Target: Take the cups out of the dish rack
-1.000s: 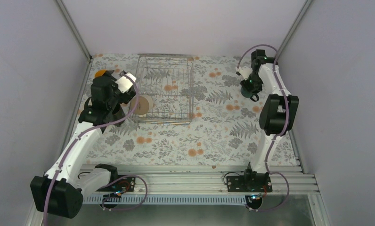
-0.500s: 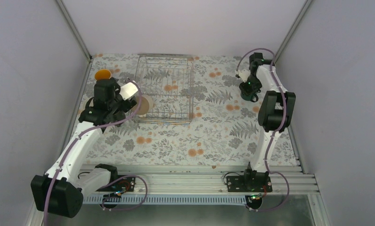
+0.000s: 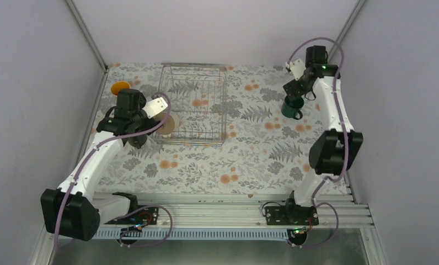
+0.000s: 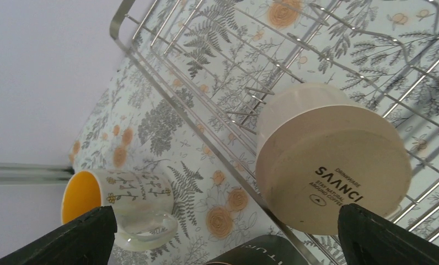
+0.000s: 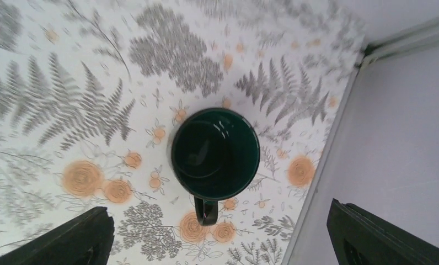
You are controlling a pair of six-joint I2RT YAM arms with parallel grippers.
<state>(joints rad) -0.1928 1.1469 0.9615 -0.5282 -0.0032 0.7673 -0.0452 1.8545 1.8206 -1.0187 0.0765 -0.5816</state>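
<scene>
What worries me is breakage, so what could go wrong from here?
1. The cream mug sits base toward the left wrist camera, tight against the dish rack side wire and its tines. The open left hand could snag a wire while lifting it and drag the rack.
2. The yellow mug and the black mug sit just outside that side, so the cream mug swinging out might knock them.

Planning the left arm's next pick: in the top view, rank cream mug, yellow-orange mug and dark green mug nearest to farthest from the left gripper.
1. cream mug, dish rack's near-left corner, by the left gripper.
2. yellow-orange mug, far-left on the table.
3. dark green mug, far right.
</scene>
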